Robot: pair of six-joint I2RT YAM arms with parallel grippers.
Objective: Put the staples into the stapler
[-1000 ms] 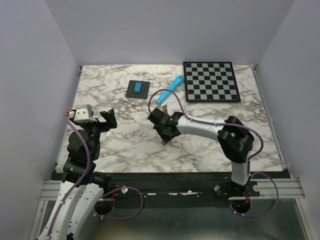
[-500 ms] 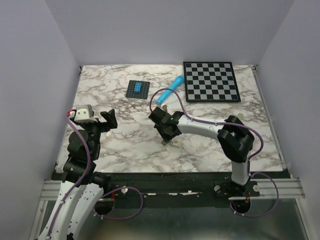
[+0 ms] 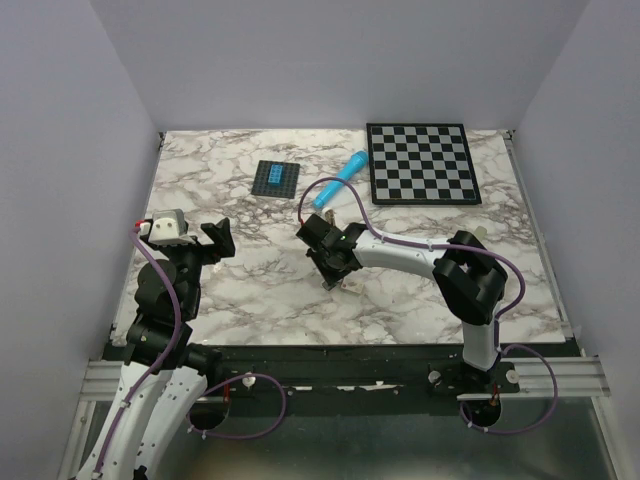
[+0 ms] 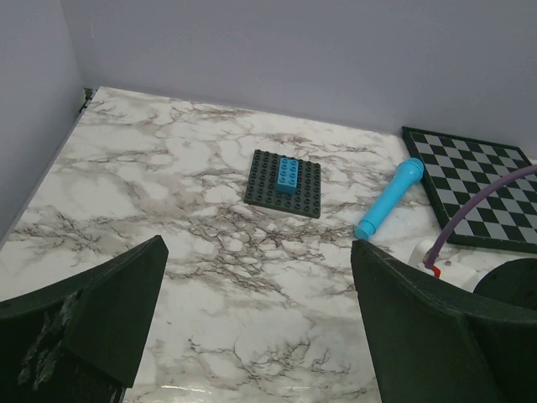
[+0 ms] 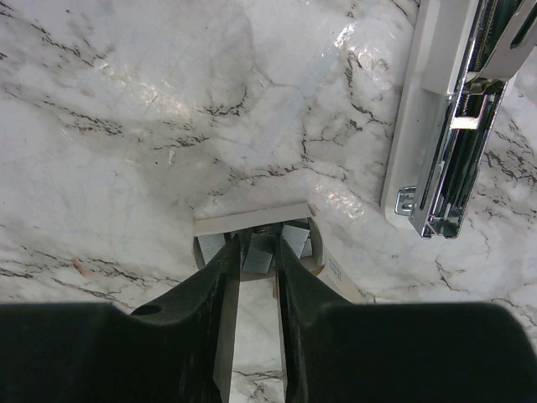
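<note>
My right gripper (image 5: pixel 258 245) points down into a small open cardboard box (image 5: pixel 252 220) in the middle of the marble table. Its narrow jaws stand either side of one silvery-grey block of staples (image 5: pixel 262 252), which still lies in the box among other blocks. The cream-white stapler (image 5: pixel 436 126) lies just right of the box, flipped open with its shiny metal rail showing. From above, the right gripper (image 3: pixel 336 272) partly hides the box. My left gripper (image 3: pixel 216 240) hovers at the left side, wide open and empty, its dark fingers (image 4: pixel 101 327) far apart.
A bright blue cylinder (image 3: pixel 338 180) lies at the back centre beside a checkerboard (image 3: pixel 420 163). A dark studded plate with a blue brick (image 3: pixel 276 178) sits at the back left. Walls enclose the table on three sides.
The right gripper has stayed in place over the box, and its jaws have widened a touch. The left arm has not moved.
</note>
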